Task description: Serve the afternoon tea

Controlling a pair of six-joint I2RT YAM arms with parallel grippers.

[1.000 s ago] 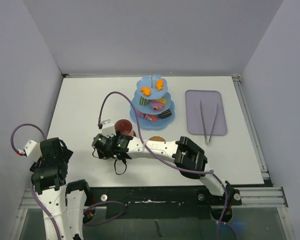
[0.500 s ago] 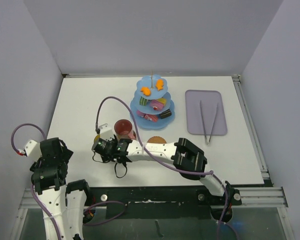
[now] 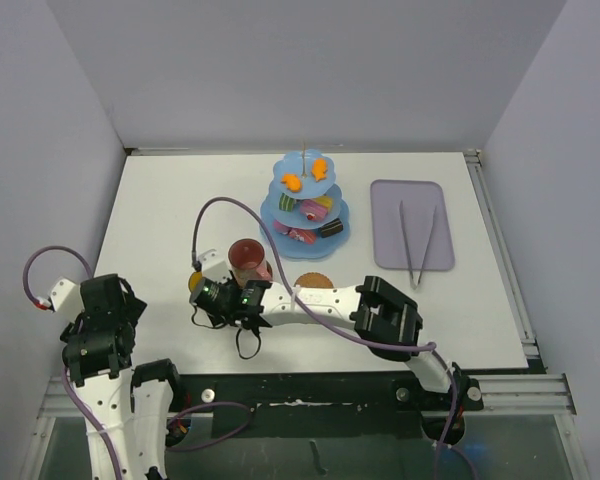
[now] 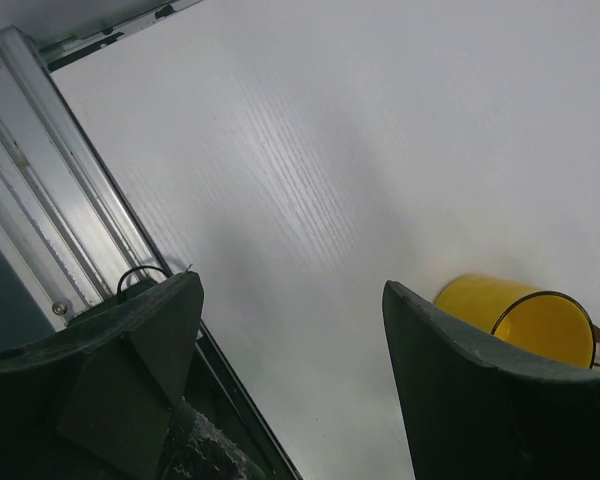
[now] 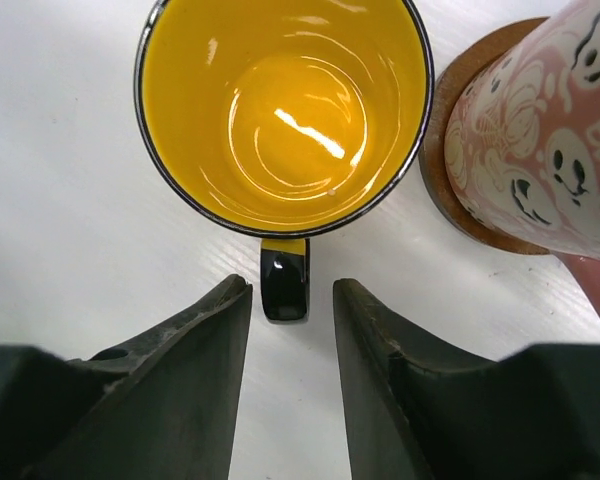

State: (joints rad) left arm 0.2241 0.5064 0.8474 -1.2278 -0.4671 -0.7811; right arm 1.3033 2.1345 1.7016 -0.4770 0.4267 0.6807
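The right tool [image 5: 292, 290] stood narrowly spread astride the handle [image 5: 285, 275] of the yellow mug [image 5: 280, 110], not pinching it; the left tool [image 4: 292, 292] gaped wide above the desk [image 4: 330, 130].

The right arm's wrist now sits lower, nearer the front edge of the white table [image 3: 160, 215] than a second ago. The round dark-red mug [image 3: 246, 254], half hidden under the wrist before, shows whole. The opaque yellow mug [image 3: 194, 282], earlier covered by the arm, peeks out just left of the right gripper [image 5: 291, 294]. Its jaws stand much narrower than before, flanking the mug's short black handle [image 5: 285, 283] with a thin gap on each side.
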